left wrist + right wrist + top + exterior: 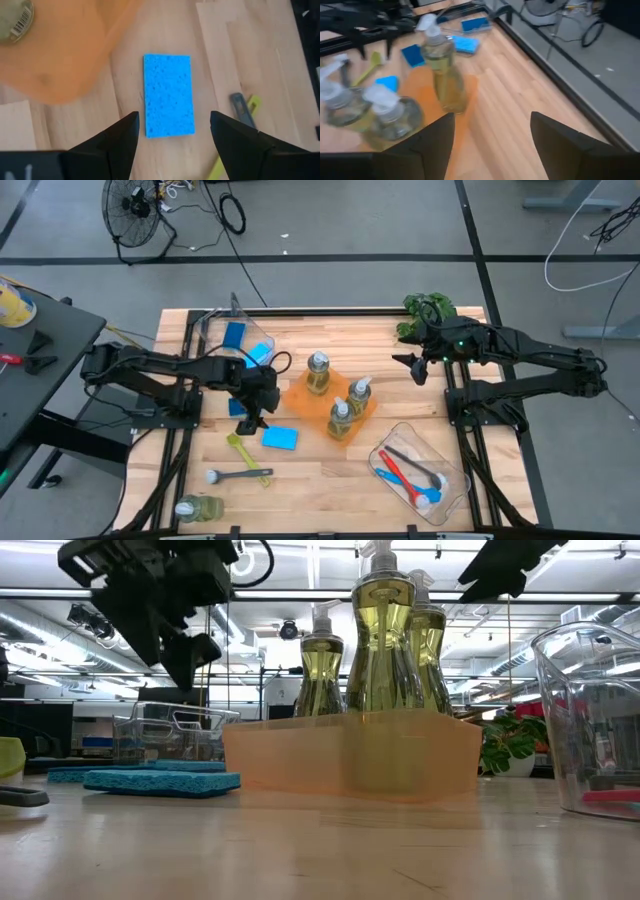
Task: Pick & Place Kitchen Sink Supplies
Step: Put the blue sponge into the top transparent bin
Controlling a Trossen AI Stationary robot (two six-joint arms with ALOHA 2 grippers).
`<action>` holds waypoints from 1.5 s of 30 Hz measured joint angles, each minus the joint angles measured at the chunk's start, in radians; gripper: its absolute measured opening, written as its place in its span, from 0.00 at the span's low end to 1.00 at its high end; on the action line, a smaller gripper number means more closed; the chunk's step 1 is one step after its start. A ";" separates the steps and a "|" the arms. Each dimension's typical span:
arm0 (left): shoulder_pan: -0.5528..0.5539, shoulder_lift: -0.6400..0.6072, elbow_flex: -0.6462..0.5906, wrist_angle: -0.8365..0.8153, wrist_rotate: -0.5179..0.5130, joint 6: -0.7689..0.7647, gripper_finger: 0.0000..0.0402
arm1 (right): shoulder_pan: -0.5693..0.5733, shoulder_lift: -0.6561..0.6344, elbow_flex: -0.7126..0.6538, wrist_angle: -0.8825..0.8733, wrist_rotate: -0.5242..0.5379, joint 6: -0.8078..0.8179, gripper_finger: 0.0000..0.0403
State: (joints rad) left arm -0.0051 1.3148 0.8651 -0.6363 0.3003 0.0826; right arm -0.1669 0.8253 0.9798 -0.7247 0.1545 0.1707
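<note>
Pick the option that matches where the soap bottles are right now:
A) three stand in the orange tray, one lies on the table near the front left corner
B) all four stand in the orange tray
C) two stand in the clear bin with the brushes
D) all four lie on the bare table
A: the high view shows three soap bottles upright in the orange tray, and a fourth bottle on its side by the table's front left corner.

Three soap bottles (pixel 340 395) upright in the orange tray (pixel 300 394) — blue sponge (pixel 280 438) flat beside it.
</note>
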 joint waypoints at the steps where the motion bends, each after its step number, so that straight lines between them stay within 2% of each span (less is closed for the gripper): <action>1: 0.000 0.000 -0.011 0.014 -0.001 -0.002 0.62 | 0.000 -0.005 0.000 -0.003 -0.019 0.000 0.63; 4: 0.000 0.000 -0.035 0.047 -0.004 -0.033 0.62 | 0.000 -0.024 0.000 -0.041 -0.065 0.003 0.58; 8: 0.000 0.000 -0.039 0.048 -0.011 -0.053 0.62 | 0.000 -0.057 0.000 -0.082 -0.072 0.016 0.47; 17: 0.000 0.000 -0.039 0.050 -0.022 -0.054 0.62 | 0.000 -0.226 0.000 -0.085 -0.258 -0.034 0.27; 27: 0.000 0.000 -0.039 0.050 -0.080 -0.079 0.62 | 0.000 -0.406 0.000 -0.128 -0.259 -0.107 0.02; 40: 0.002 0.000 -0.039 0.051 -0.094 -0.079 0.62 | 0.000 -0.621 0.000 -0.192 -0.391 -0.124 0.01; 45: 0.002 0.000 -0.039 0.051 -0.098 -0.080 0.62 | 0.000 -0.691 0.000 -0.208 -0.371 -0.128 0.01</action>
State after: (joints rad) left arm -0.0029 1.3151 0.8261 -0.5855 0.2028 0.0029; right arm -0.1669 0.1346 0.9802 -0.9322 -0.2168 0.0423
